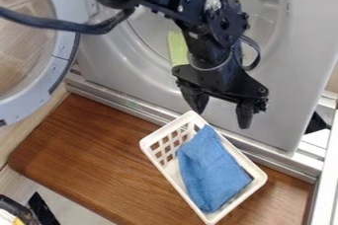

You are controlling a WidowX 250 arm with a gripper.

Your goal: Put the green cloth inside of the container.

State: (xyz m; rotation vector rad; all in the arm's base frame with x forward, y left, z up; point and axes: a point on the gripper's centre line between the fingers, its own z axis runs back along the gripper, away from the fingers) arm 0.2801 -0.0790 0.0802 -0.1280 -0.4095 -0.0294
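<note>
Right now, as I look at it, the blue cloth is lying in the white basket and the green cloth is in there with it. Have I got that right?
Not quite: the camera view shows the green cloth at the round opening of the grey machine. The blue cloth is indeed in the white basket.

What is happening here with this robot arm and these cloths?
Nothing is being held at this moment. The open gripper of the robot arm hangs near the upper end of a white basket, where a blue cloth lies. The green cloth, which should go into the container, is at the round opening of the grey machine, partly behind the arm. It is not in the basket.
</note>
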